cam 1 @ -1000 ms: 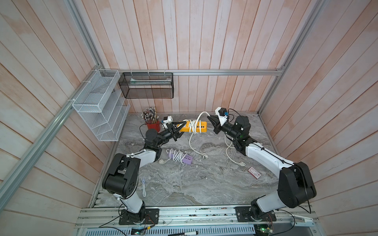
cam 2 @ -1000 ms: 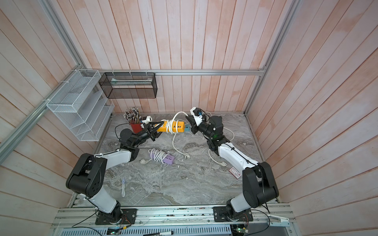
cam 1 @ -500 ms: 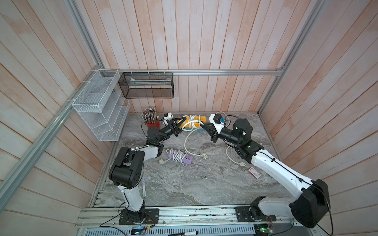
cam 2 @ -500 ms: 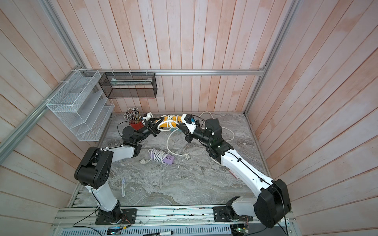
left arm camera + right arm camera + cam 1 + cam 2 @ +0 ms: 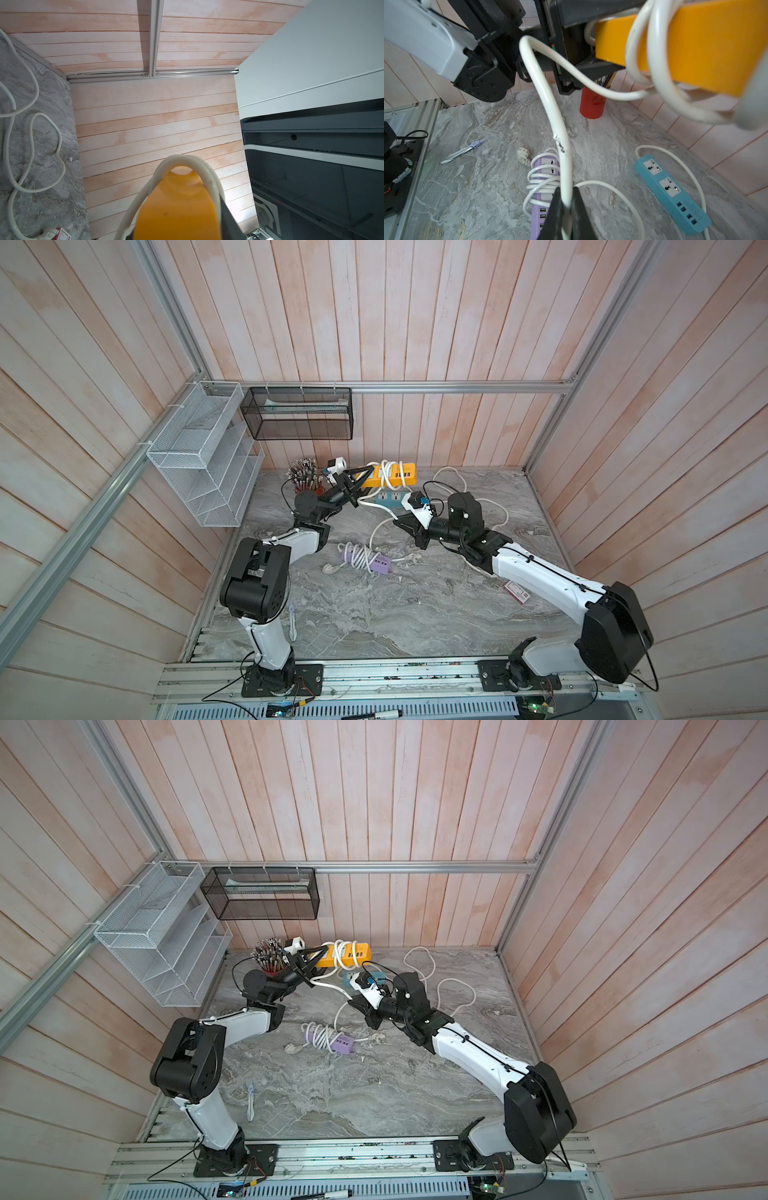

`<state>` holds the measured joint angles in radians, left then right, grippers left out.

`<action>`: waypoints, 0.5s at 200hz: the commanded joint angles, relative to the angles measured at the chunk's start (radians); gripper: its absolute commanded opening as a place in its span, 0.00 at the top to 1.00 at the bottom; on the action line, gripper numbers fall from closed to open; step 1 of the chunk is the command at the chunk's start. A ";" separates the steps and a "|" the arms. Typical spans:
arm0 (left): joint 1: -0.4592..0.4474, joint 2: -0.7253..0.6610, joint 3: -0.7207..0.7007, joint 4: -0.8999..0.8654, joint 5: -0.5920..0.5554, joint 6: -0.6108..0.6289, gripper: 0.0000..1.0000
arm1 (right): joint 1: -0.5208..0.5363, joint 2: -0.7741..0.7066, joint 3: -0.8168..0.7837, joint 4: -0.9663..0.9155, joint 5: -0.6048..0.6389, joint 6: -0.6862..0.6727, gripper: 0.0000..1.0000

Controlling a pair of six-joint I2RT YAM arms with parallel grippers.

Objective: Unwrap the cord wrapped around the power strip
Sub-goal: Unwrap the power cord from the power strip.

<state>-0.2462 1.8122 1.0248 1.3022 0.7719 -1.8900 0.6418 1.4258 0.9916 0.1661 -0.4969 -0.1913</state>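
Pinching white cord (image 5: pixel 564 164), right pincer (image 5: pixel 565 192) (left pincer (image 5: pixel 365 477) clamps orange strip (image 5: pixel 409 471)).

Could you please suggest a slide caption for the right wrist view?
Right hand shut on the white cord running to the orange power strip, with loops wrapped around it.

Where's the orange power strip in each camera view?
Top view: orange power strip at the far end, centre.
Top view: same place.
Left wrist: close foreground.
Right wrist: held aloft, close up.
Shared landmark: white cord coiled around it.
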 commanded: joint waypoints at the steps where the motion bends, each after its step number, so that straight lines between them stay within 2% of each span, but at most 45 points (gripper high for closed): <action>1: 0.011 -0.031 0.025 0.064 -0.020 -0.012 1.00 | 0.009 0.031 -0.016 -0.035 0.007 0.009 1.00; 57: 0.035 -0.053 0.024 0.068 -0.017 -0.020 1.00 | -0.017 0.043 -0.056 -0.018 0.042 0.043 1.00; 100: 0.034 -0.085 0.021 0.066 -0.011 -0.027 1.00 | -0.122 0.112 -0.078 0.080 0.035 0.120 1.00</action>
<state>-0.2119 1.7893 1.0248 1.3010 0.7727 -1.8988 0.5793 1.4944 0.9382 0.1761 -0.4686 -0.1429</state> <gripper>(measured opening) 0.351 0.084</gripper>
